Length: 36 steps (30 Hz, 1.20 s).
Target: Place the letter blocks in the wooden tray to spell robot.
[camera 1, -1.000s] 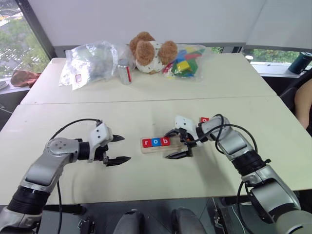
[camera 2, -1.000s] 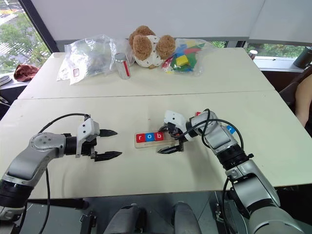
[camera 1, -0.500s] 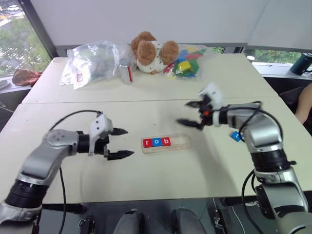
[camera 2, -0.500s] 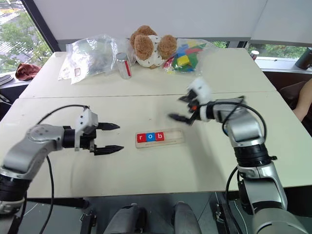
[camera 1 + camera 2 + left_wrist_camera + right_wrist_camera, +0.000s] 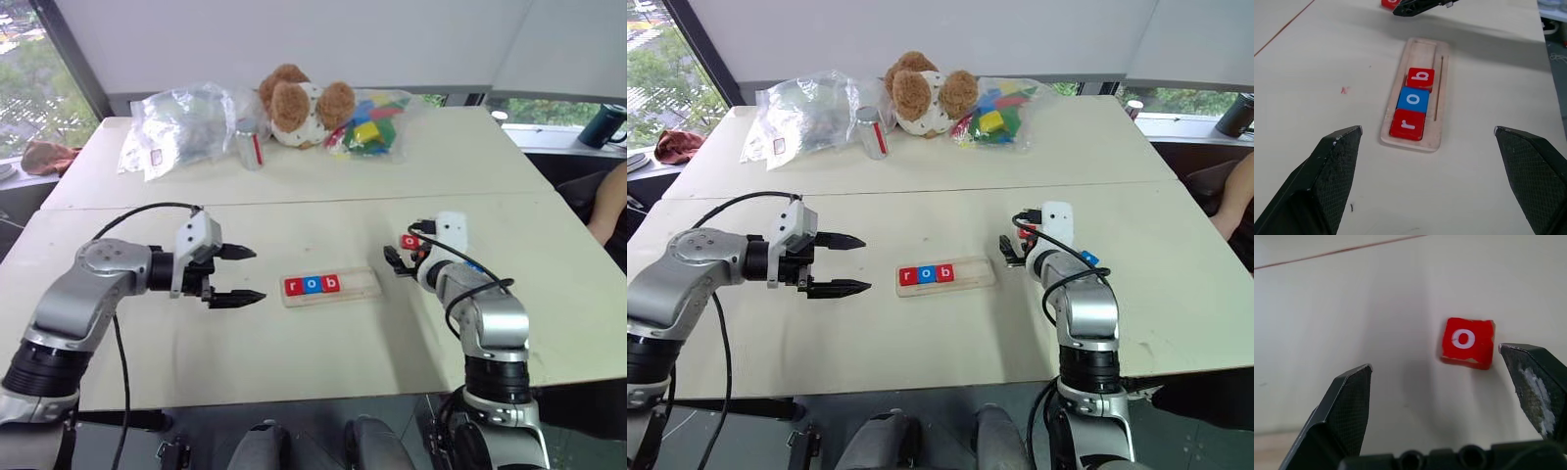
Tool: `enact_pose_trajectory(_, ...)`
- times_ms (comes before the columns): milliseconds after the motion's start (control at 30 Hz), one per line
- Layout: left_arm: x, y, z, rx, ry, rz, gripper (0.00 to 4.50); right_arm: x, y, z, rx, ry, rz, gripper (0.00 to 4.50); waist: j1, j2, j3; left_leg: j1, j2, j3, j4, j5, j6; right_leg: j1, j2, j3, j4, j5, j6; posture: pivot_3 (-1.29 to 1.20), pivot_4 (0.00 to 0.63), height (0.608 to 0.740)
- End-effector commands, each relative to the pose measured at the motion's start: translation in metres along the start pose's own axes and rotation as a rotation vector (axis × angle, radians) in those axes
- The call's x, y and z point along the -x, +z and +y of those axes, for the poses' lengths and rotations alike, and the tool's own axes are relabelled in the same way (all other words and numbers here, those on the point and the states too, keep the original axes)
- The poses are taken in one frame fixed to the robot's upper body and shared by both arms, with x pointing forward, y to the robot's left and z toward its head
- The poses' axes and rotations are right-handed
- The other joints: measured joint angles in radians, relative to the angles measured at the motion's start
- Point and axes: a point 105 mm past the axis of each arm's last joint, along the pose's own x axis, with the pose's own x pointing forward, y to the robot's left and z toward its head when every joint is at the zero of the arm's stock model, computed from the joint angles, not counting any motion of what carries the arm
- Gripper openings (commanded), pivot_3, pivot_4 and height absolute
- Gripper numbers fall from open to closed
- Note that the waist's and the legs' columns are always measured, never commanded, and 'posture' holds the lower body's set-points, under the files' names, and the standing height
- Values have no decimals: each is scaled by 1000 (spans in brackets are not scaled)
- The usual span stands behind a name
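So far three of the five letter blocks sit in the wooden tray (image 5: 331, 287), which lies flat on the table (image 5: 294, 362) between the two arms: a red r (image 5: 1407, 124), a blue o (image 5: 1413, 100) and a red b (image 5: 1420, 78), packed edge to edge from the tray's left end. The right-hand part of the slot is bare wood, with room, by my reckoning, for the last two tiles.

What is left is the second o and the t. The red o (image 5: 1467, 342) lies loose on the table just past the tray's right end, face up. The right end effector (image 5: 1444, 387) is aimed at it with its fingers wide apart and nothing between them; the tile sits closer to one fingertip than the other, not yet straddled. A small blue thing (image 5: 1087, 259) shows beside the right forearm; it may be the t block, though no letter can be read on it.

The left end effector (image 5: 238, 275) hangs above the table to the left of the tray, fingers spread and empty, pointing toward the tray's r end.

I judge the job a little over halfway done, with the pick of the o as the step in hand.
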Motion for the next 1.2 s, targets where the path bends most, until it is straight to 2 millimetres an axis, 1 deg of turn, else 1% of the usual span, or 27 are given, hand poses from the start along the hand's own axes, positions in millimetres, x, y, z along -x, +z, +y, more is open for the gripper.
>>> enact_pose_trajectory(33,-2,7,0,-48,-2,-13,4500,-10,9,-6,-23,-72,-48,4477,-1,0,0,0,0,0,0,0,0,0,0,0,0,0,0,0,150,740)
enact_pose_trajectory(100,-2,6,-1,-50,1,-12,4500,-15,8,-7,-27,-91,-48,4477,-3,0,0,0,0,0,0,0,0,0,0,0,1,0,0,0,150,740)
enact_pose_trajectory(167,-2,5,-1,-46,7,-15,4500,-22,7,-4,-28,-92,-47,4477,-4,0,0,0,0,0,0,0,0,0,0,0,3,0,0,0,150,740)
enact_pose_trajectory(200,-3,4,-2,-45,10,-15,4500,-25,7,-3,-16,-94,-49,4243,-4,0,0,1,0,0,0,0,0,0,0,0,4,0,0,0,150,740)
enact_pose_trajectory(267,-2,3,-3,-44,15,-14,4500,-29,5,-3,-6,-106,-45,3664,-5,0,0,1,0,0,0,0,0,0,0,0,4,0,0,0,150,740)
enact_pose_trajectory(400,-2,3,-4,-42,21,-17,4500,-29,2,-5,-1,-122,-40,1670,1,0,0,3,0,0,0,-1,2,2,0,0,4,0,0,0,150,740)
enact_pose_trajectory(433,-2,3,-4,-42,22,-17,4500,-27,1,-6,-4,-127,-41,1244,2,0,0,3,0,-1,0,-1,2,2,0,0,4,0,0,0,150,740)
enact_pose_trajectory(467,-2,3,-4,-42,22,-18,4500,-26,2,-6,-7,-130,-43,1239,3,0,0,3,0,-1,0,-1,2,3,0,0,4,0,0,0,150,740)
enact_pose_trajectory(533,-3,3,-6,-40,16,-20,4500,-14,7,-10,-11,-170,-88,1239,6,0,0,4,0,-1,0,-1,2,4,0,0,4,0,0,0,150,740)
enact_pose_trajectory(600,-5,3,-7,-40,6,-22,4500,8,7,-13,-14,-210,-125,1239,7,0,0,3,0,-3,0,-1,2,4,0,0,4,0,0,0,150,740)
enact_pose_trajectory(733,-9,1,-9,-33,-27,-24,4500,57,-9,-24,-49,-300,-96,1239,3,0,0,0,0,-3,-1,-1,1,0,0,0,5,0,0,0,150,740)
enact_pose_trajectory(800,-13,0,-9,-35,-48,-22,4500,75,-21,-22,-101,-315,-52,1239,2,0,0,0,0,-3,0,-1,2,0,0,0,5,0,0,0,150,740)
enact_pose_trajectory(900,-18,1,-9,-28,-84,-24,4500,86,-32,-14,-150,-288,1,1239,0,0,0,1,0,-2,0,-3,5,0,2,1,5,0,0,0,150,740)
enact_pose_trajectory(967,-22,0,-10,-34,-113,-15,4500,87,-42,-10,-159,-271,46,1239,0,0,0,4,0,-2,0,-2,4,2,3,1,4,0,0,0,150,740)
enact_pose_trajectory(1067,-25,1,-11,-35,-130,-15,4500,81,-51,-14,-175,-283,78,1239,0,0,0,13,1,-2,-1,-2,4,10,4,1,4,0,0,0,150,740)
enact_pose_trajectory(1133,-26,0,-12,-33,-137,-14,4500,76,-53,-15,-179,-283,80,2301,-1,0,0,13,1,-2,-1,-2,4,10,4,2,3,0,0,0,150,740)
enact_pose_trajectory(1167,-26,0,-13,-33,-140,-12,4500,74,-53,-15,-178,-282,79,2703,-2,-1,0,13,1,-2,-1,-2,4,10,4,2,3,0,0,0,150,740)
enact_pose_trajectory(1200,-25,-1,-14,-34,-141,-9,4500,72,-52,-16,-176,-278,76,3232,-3,-1,0,13,1,-2,-1,-2,4,10,4,2,3,0,0,0,150,740)
